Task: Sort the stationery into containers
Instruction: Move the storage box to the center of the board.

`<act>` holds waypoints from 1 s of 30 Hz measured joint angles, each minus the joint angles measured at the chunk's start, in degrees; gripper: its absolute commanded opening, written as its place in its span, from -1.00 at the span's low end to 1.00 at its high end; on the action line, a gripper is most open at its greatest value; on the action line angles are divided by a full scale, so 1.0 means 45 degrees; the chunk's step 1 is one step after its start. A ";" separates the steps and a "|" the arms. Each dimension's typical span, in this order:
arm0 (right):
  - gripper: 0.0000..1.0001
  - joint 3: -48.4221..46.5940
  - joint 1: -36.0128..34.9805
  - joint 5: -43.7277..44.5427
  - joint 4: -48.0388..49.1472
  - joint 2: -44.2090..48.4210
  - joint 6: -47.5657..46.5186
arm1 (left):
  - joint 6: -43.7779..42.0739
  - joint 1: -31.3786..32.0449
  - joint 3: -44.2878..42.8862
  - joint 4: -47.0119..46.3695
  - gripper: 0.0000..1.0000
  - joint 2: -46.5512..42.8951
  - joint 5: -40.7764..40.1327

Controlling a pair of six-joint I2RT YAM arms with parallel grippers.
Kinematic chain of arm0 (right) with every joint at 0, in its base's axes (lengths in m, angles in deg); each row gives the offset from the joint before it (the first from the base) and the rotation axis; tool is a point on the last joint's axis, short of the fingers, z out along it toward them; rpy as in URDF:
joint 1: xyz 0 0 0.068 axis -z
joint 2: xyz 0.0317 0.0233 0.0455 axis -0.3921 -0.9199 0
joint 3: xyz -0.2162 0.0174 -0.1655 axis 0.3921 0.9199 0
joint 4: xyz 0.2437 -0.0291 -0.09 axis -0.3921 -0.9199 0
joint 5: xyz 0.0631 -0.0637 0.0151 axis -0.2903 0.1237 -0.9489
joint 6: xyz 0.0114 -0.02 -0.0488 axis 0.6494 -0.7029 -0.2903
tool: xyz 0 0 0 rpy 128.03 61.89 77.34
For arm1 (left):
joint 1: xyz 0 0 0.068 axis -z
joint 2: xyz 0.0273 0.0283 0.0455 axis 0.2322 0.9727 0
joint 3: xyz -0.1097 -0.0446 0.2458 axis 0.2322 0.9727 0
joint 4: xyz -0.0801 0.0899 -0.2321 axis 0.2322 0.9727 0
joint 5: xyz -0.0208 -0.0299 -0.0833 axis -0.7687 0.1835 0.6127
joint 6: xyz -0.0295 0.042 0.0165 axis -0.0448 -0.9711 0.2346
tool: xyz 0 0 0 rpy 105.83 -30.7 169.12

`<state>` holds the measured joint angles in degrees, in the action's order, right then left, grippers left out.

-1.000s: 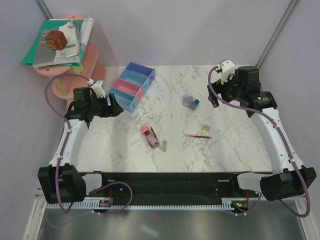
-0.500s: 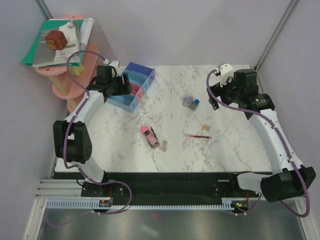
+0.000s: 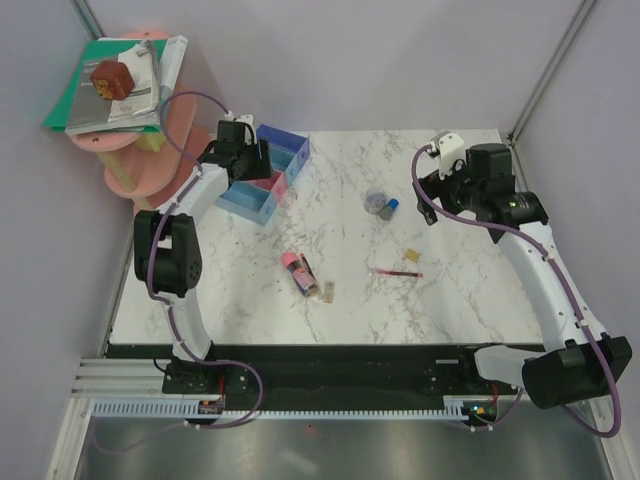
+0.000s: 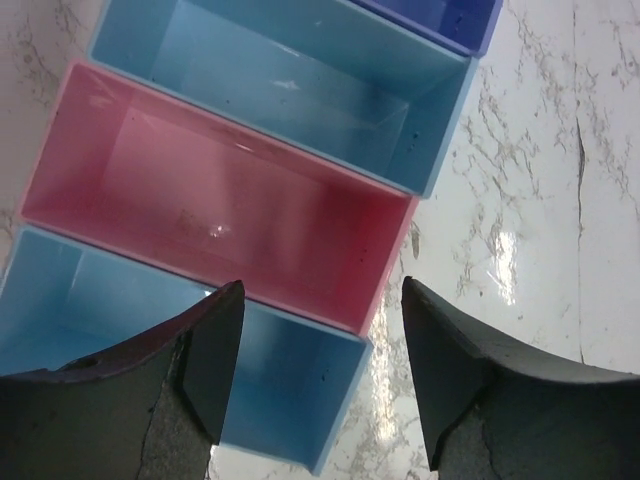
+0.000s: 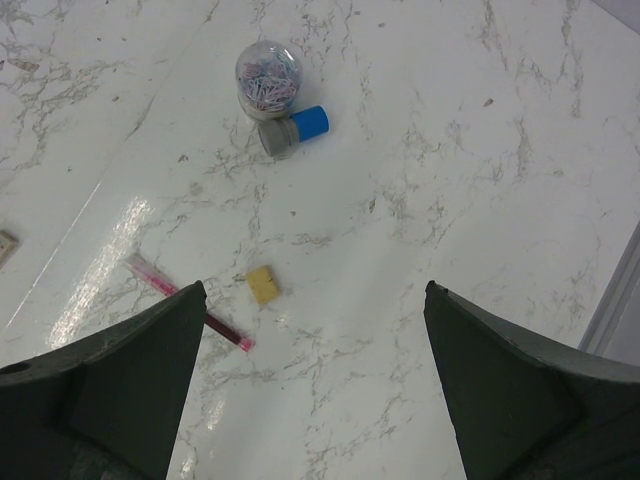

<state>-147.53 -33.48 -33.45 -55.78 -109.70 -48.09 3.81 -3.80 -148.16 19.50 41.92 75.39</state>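
The four joined trays (image 3: 262, 178) stand at the back left. In the left wrist view they run dark blue (image 4: 447, 18), light blue (image 4: 290, 85), pink (image 4: 220, 205), light blue (image 4: 110, 315), all empty. My left gripper (image 3: 258, 160) hovers open over them, between the pink and near blue tray ends (image 4: 322, 292). My right gripper (image 3: 428, 192) is open and empty above the table (image 5: 315, 290). Below it lie a clear round container of paper clips (image 5: 268, 75), a blue-capped cylinder (image 5: 293, 131), a tan block (image 5: 262, 284) and a red pen (image 5: 190, 305). A pink-capped tube (image 3: 298, 270) and another tan block (image 3: 326, 291) lie mid-table.
A tiered pink round shelf (image 3: 140, 170) stands on the table's back left corner, with stacked books and papers (image 3: 115, 90) and a brown block (image 3: 112, 78) on top. Grey walls close the back and sides. The table's near edge runs along a black rail (image 3: 340, 355).
My left arm has swung from the table's left edge back and right until its gripper is over the trays. My right gripper has shifted only slightly. The stationery has not moved.
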 measured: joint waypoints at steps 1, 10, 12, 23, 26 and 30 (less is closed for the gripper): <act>0.96 0.0068 0.0000 0.0000 -0.0005 0.0034 0.0000 | 0.0000 0.0005 -0.0291 0.0015 0.43 0.0243 -0.0068; 0.96 0.0345 0.0000 0.0044 -0.0005 0.0253 0.0005 | -0.0257 0.0233 -0.2181 0.0029 0.43 0.2103 -0.0287; 0.96 0.0403 0.0000 0.0053 0.0000 0.0330 0.0005 | -0.0364 0.0345 -0.2540 0.0049 0.43 0.2526 -0.0413; 0.96 0.0690 0.0000 0.0092 -0.0034 0.0437 0.0010 | -0.1064 0.0646 -0.4410 0.0185 0.44 0.4265 -0.0933; 0.96 0.0690 0.0000 0.0092 -0.0039 0.0427 0.0015 | -0.1287 0.0748 -0.4673 0.0180 0.44 0.4473 -0.1054; 0.96 0.0690 -0.0005 0.0092 -0.0039 0.0427 0.0034 | -0.1661 0.0971 -0.4745 0.0131 0.44 0.4551 -0.1146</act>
<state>-144.43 -33.50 -33.03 -55.96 -107.77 -47.94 -3.66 0.57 -169.52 20.09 62.40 70.23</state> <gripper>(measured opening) 0.982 0.720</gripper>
